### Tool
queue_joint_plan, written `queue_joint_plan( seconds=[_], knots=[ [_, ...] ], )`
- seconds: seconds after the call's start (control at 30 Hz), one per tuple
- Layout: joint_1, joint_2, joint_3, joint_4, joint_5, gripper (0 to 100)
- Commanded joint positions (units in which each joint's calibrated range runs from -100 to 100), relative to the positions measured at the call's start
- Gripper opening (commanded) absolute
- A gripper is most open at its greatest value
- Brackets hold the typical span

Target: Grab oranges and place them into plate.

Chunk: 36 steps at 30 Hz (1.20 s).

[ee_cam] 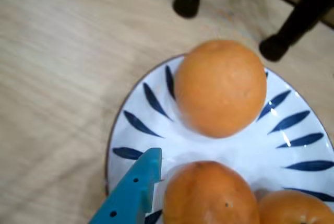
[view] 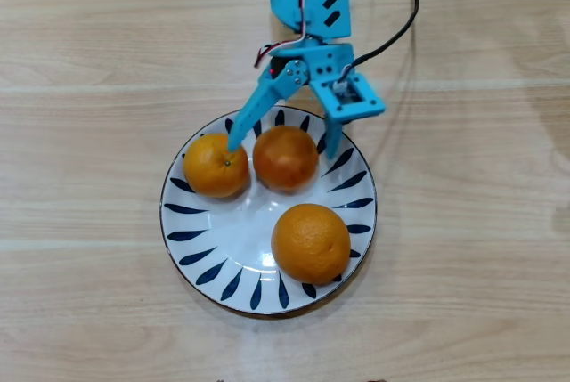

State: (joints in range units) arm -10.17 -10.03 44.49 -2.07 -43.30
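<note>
All three oranges lie inside the plate (view: 191,241): the largest orange (view: 310,242) at its near side in the overhead view, two smaller ones at its far side. The gripper (view: 281,145) stands wide open astride the darker small orange (view: 285,157), one finger between that and the other small orange (view: 215,165). Any finger contact is unclear; the wrist view shows just one blue finger (ee_cam: 130,195).
</note>
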Motion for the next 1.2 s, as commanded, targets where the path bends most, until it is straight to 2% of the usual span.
queue_joint_plan(
  seconds=[0.0,0.1,0.2,0.23,0.3,0.4,0.63,0.8,1.0,1.17],
  knots=[
    [-3.46,-13.22,5.62,2.88,0.28,43],
    [-4.02,-19.64,10.6,4.34,2.16,28],
    [-3.94,-25.73,14.32,5.98,8.64,5],
    [-3.86,-27.76,15.31,6.84,10.78,0],
    [-3.7,-32.24,17.76,9.5,13.87,5],
    [-3.46,-40.01,21.38,15.52,17.53,1],
    [-3.29,-59.96,31.43,35.46,25.05,2],
    [-3.38,-73.15,41.12,42.08,31.85,2],
    [-3.46,-89.38,54.97,51.44,33.94,2],
    [-2.73,-89.38,53.61,56.43,37.18,2]
  ],
)
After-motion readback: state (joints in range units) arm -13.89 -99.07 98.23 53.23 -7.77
